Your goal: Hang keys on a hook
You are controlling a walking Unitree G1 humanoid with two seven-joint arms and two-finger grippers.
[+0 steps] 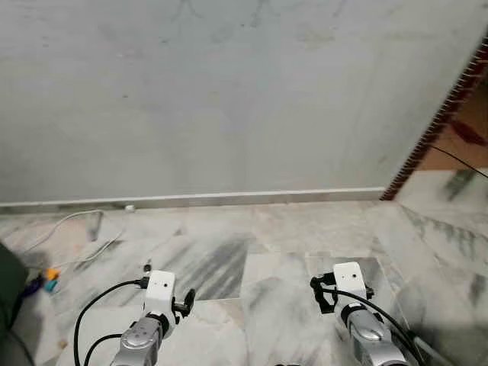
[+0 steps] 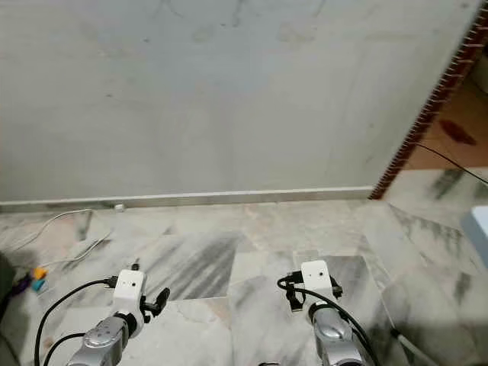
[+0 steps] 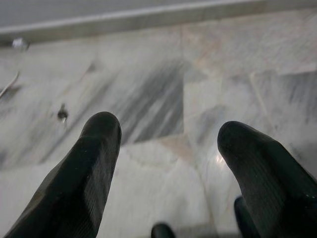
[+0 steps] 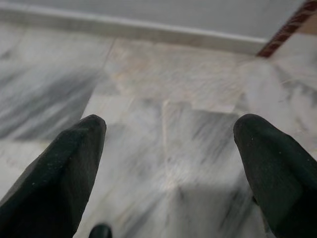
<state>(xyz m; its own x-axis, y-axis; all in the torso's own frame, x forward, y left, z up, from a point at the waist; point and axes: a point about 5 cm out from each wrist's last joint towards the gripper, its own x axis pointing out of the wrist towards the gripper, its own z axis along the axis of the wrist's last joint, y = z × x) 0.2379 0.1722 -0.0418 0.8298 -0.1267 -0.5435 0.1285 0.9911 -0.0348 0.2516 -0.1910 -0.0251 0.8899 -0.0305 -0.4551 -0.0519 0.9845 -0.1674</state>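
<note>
I face a bare grey wall point(image 1: 229, 91) over a marble floor point(image 1: 290, 229). My left arm point(image 1: 149, 324) and right arm point(image 1: 362, 320) reach forward low, each with a white camera box at the wrist. In the left wrist view my left gripper point(image 3: 168, 148) is open, its two black fingers point(image 3: 91, 168) wide apart with only floor tiles between them. In the right wrist view my right gripper point(image 4: 168, 144) is open as well, and its fingers point(image 4: 280, 163) frame bare marble and the skirting.
A white cable point(image 1: 72, 229) trails over the floor at the left, near small orange and teal objects point(image 1: 49, 280) and a dark shape point(image 1: 8, 297). A brick-red doorway edge point(image 1: 435, 122) and a black cable point(image 1: 457, 160) are at the right.
</note>
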